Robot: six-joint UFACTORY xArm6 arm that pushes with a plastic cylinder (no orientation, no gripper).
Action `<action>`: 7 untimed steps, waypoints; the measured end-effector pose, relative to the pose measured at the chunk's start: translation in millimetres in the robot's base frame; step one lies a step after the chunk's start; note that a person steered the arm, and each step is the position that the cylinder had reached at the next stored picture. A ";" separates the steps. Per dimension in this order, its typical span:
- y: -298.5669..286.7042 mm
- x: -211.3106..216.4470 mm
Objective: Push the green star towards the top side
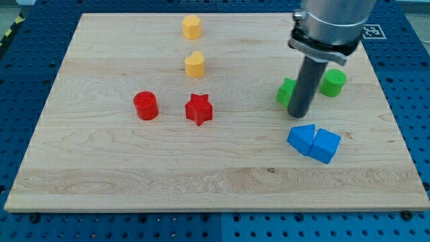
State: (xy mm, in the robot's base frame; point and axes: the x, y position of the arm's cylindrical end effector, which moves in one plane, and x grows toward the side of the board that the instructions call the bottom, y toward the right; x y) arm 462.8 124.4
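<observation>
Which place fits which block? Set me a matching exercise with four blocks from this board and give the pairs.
1. red cylinder
2. green star
3. green cylinder
4. two blue blocks

A. touching each other, below my tip
B. view's left of the red star
C. partly hidden behind the rod
D. view's right of the rod

Pairs: 1-B, 2-C, 3-D, 4-A

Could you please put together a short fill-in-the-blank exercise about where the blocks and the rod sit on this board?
1. The red star lies to the view's right of the red ____.
2. My tip stands right in front of a block coloured ____.
3. The two ____ blocks touch each other below my tip.
4. Near the view's top lie two blocks coloured ____.

Missing words: cylinder; green; blue; yellow
</observation>
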 end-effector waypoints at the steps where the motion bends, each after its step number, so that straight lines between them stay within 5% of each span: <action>1: -7.8 -28.6; 3: -9.1 -55.6; 7: 104.7 28.9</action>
